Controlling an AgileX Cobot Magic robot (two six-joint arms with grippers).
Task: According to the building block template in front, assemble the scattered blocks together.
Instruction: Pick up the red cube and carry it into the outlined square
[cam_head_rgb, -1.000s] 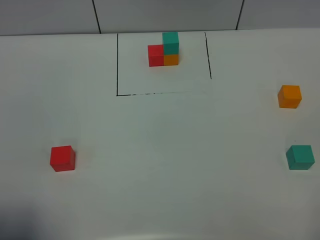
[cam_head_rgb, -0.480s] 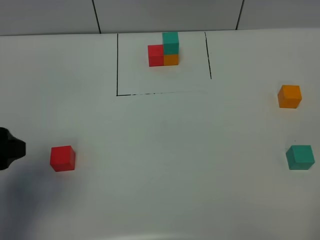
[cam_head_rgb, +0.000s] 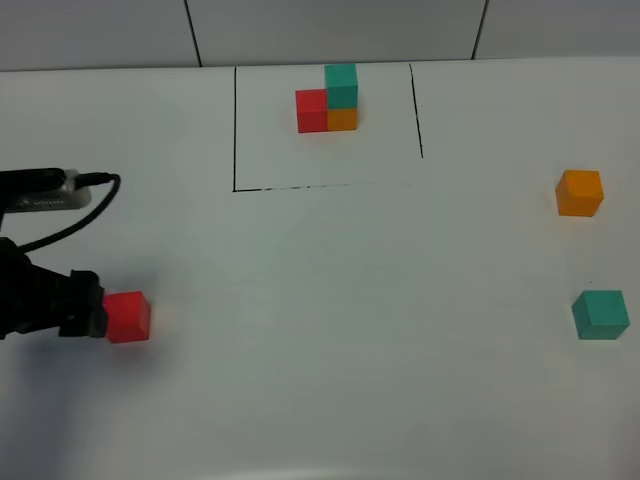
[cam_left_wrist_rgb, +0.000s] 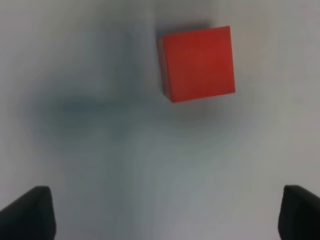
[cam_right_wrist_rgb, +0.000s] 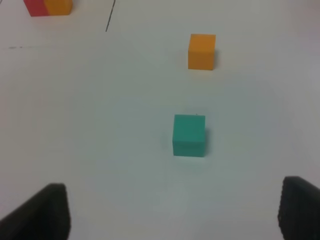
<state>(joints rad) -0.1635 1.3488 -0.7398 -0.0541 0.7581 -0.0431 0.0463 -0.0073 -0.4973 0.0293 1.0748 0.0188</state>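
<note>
The left gripper (cam_head_rgb: 96, 310) is reaching in from the left edge of the white table (cam_head_rgb: 330, 300), low over the near-left area, and its tip is sitting just to the left of the red cube (cam_head_rgb: 126, 316). In the left wrist view its two dark fingertips (cam_left_wrist_rgb: 27, 215) are showing only at the outer corners, so the claw is standing wide with nothing between its jaws. The red cube (cam_left_wrist_rgb: 199, 62) is lying ahead of them, flat on the table and not gripped. The right gripper (cam_right_wrist_rgb: 172, 212) is out of the overhead view. Its own camera is showing both fingertips far apart, wide and empty, with the teal cube (cam_right_wrist_rgb: 189, 135) resting on the table ahead of it and the orange cube (cam_right_wrist_rgb: 202, 51) farther off. From above, the orange cube (cam_head_rgb: 580, 192) is sitting at the right edge in the middle distance, and the teal cube (cam_head_rgb: 600, 314) is lying nearer on the same side, well apart from it. The template (cam_head_rgb: 327, 100) is standing at the far middle of the table inside a black outline (cam_head_rgb: 235, 130). Its red cube is on the left, touching the orange one, and its teal cube appears to be resting on top of the orange.
</note>
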